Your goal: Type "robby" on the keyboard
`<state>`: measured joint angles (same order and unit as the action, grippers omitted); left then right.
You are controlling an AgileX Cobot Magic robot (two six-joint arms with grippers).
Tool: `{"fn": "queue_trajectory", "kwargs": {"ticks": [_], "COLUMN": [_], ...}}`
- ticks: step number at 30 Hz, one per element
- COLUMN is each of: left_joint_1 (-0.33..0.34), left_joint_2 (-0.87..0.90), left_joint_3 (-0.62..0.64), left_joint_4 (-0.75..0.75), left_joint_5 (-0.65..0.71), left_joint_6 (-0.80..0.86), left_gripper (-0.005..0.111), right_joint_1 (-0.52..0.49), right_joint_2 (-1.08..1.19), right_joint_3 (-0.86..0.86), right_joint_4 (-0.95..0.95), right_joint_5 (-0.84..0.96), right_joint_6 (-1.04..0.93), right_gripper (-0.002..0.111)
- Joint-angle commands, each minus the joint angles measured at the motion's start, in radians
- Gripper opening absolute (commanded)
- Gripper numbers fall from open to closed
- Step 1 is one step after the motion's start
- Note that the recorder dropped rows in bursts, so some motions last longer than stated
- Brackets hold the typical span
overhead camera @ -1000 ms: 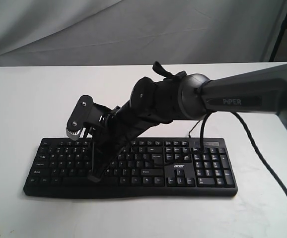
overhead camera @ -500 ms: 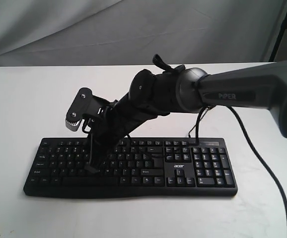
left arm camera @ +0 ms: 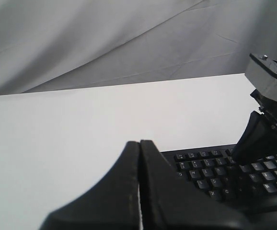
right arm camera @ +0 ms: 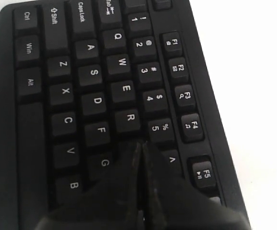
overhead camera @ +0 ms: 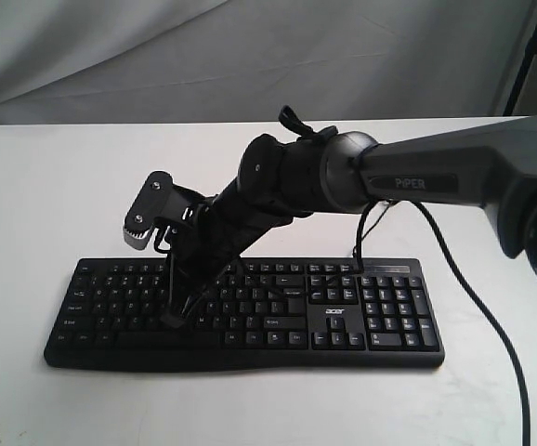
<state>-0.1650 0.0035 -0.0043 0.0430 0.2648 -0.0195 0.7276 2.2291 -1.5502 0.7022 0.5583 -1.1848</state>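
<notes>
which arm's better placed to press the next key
Right. The right gripper, shut, has its tip over the keyboard by the R key. The left gripper, also shut, appears off the keyboard's end, away from the letters.

Keyboard (overhead camera: 361, 327) middle keys hidden behind right arm (overhead camera: 278, 181); exterior legends too small. Right fingers (right arm camera: 114, 191) cover several keys; wrist views crop keyboard.

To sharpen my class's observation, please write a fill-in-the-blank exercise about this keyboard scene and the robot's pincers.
The keyboard bears the white logo ____. The left pincer and the right pincer are both ____. In the right wrist view, the row Q, W, E ends with ____ just before the pincer's tips. The table under the keyboard is ____.
Missing words: acer; shut; R; white.
</notes>
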Motion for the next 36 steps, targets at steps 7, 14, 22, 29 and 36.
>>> {"fn": "queue_trajectory", "kwargs": {"ticks": [7, 14, 22, 29, 36], "left_joint_1": [-0.006, -0.006, -0.006, -0.006, -0.006], "left_joint_2": [-0.003, -0.003, -0.003, -0.003, -0.003], "left_joint_3": [0.004, 0.004, 0.004, 0.004, 0.004], "left_joint_4": [0.005, 0.005, 0.005, 0.005, 0.005], "left_joint_5": [-0.005, -0.005, -0.005, -0.005, -0.005], "left_joint_6": [-0.003, -0.003, -0.003, -0.003, -0.003], "left_gripper": [0.0, 0.0, 0.0, 0.0, 0.0], "right_joint_1": [-0.02, -0.02, -0.02, -0.018, -0.001], "right_joint_2": [-0.001, 0.011, 0.011, 0.011, 0.011], "right_joint_3": [-0.005, -0.005, -0.005, -0.005, -0.005], "right_joint_4": [-0.003, -0.001, 0.004, 0.004, 0.004], "right_joint_5": [-0.008, -0.005, 0.009, 0.028, 0.023], "right_joint_6": [0.006, 0.004, 0.004, 0.004, -0.002], "right_gripper": [0.0, 0.0, 0.0, 0.0, 0.0]}}
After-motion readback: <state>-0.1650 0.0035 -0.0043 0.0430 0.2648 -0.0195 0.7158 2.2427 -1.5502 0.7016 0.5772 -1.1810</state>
